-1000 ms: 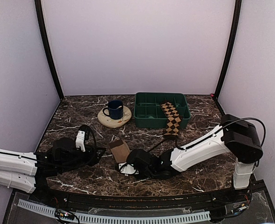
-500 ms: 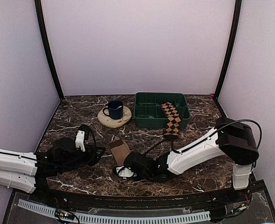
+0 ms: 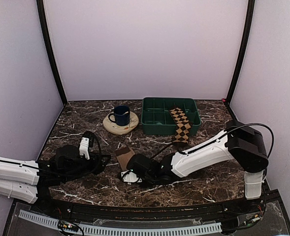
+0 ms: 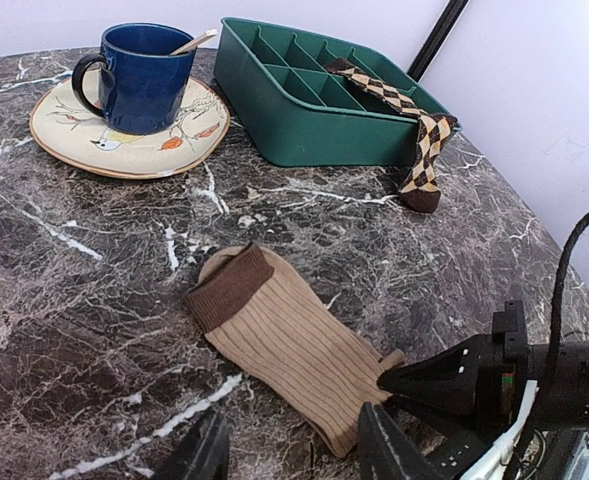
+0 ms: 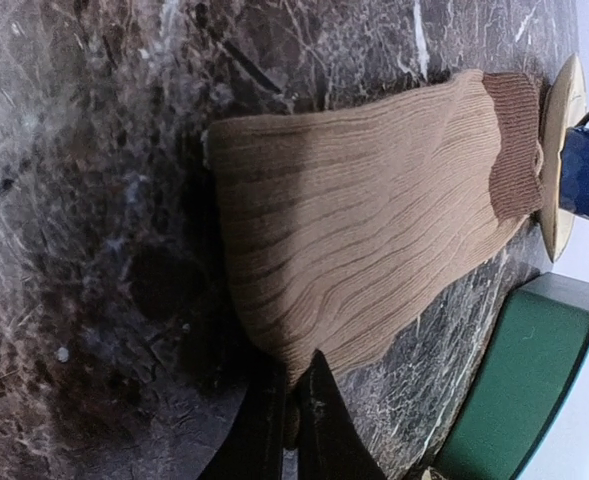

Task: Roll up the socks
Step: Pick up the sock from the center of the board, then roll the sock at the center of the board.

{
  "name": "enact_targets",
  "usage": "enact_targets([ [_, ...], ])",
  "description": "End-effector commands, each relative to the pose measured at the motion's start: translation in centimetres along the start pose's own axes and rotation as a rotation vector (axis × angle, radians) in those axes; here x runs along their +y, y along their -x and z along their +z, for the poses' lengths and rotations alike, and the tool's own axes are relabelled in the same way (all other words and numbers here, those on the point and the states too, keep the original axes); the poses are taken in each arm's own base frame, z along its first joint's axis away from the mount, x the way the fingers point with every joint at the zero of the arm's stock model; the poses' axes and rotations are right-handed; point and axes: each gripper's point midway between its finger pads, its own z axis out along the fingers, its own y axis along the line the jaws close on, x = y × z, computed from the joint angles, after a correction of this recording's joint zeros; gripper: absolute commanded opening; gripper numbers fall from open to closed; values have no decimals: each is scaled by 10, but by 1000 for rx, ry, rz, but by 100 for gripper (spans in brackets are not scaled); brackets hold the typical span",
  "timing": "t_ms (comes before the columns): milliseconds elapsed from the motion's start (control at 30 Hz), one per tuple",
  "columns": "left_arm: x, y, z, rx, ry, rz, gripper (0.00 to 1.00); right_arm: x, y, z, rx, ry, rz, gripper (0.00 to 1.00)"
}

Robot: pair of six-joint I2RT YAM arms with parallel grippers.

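Observation:
The tan sock (image 3: 125, 157) lies flat on the marble between the two arms, its brown cuff (image 4: 226, 287) toward the back. My right gripper (image 5: 294, 378) is shut, pinching the near corner of the tan sock (image 5: 374, 230); the left wrist view shows its black fingers (image 4: 429, 378) at that end. My left gripper (image 4: 290, 440) hangs open just left of the sock's near end (image 4: 304, 350), touching nothing. The argyle sock (image 3: 180, 126) drapes over the front wall of the green tray, its toe on the table.
A green divided tray (image 3: 154, 129) stands at the back centre. A blue mug (image 3: 121, 115) with a spoon in it sits on a round plate (image 3: 114, 128) to its left. Pale walls enclose the table on three sides.
My right gripper slid left onto the tan sock's near end and its jaws closed on the fabric. The left arm and the argyle sock have not moved.

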Motion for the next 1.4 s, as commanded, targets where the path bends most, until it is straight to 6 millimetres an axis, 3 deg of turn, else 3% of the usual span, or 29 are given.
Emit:
enact_targets([
  [0,3,-2,-3,-6,8,10,47,17,-4,-4,17,154,60,3],
  [500,-2,-12,-5,25,-42,21,48,26,34,-33,-70,567,351,1],
  [800,-11,-25,-7,80,-112,42,47,38,36,-31,-74,795,481,1],
  [1167,-10,-39,-11,135,-132,48,44,22,40,-35,-120,917,571,2],
  [1367,-23,-45,-14,160,-214,89,44,18,39,-36,-138,990,619,3],
])
